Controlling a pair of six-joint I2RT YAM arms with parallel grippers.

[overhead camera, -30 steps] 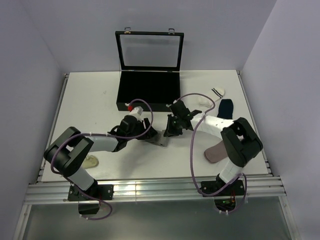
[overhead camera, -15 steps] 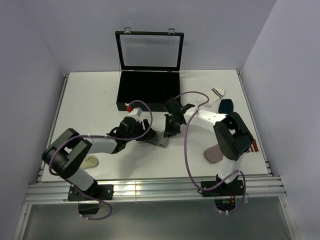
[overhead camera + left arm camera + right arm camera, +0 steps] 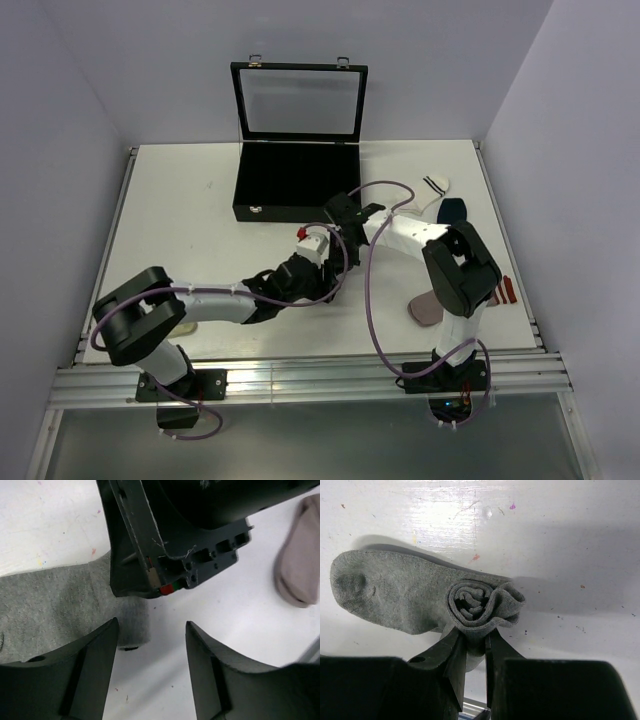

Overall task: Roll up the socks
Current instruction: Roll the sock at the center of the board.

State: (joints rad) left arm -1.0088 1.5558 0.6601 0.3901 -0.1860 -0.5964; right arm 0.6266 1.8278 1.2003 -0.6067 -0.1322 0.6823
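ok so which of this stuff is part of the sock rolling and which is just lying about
job: grey sock, half rolled, pinched in right end effector; white striped sock; navy sock; taupe sock; pale yellow sock; red-striped sock
lying about: black display case, lid up

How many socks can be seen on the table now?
6: grey sock, part-rolled, in the right hand; white sock and navy sock far right; taupe sock near right; pale yellow sock near left; red-striped sock at the right edge. More may be hidden.
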